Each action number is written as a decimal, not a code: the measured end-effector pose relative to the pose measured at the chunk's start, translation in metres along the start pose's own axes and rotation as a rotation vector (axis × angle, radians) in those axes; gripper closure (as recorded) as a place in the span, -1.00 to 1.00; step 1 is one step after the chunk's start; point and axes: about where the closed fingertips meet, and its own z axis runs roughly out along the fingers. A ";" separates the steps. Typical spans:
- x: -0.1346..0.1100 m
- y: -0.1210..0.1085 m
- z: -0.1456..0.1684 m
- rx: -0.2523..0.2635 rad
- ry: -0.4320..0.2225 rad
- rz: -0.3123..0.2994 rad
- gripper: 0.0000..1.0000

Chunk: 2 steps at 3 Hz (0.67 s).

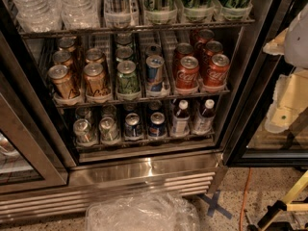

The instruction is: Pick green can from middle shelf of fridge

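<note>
With the gripper (pixel 285 102) off to the right of the fridge (pixel 144 170), its state I cannot tell, I'd take the green can (pixel 128 80), at the front of the middle shelf (pixel 144 99), around its smooth, dentable midsection.

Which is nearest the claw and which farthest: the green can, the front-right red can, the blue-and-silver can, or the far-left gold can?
Judged across the camera view, with the claw at the right edge, outside the fridge:
1. red can, right end of the middle shelf.
2. blue-and-silver can, right of centre.
3. green can, centre.
4. gold can, far left.
</note>
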 end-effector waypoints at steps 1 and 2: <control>-0.002 0.001 0.000 0.004 -0.009 -0.002 -1.00; -0.013 0.013 0.009 -0.019 -0.064 -0.001 -1.00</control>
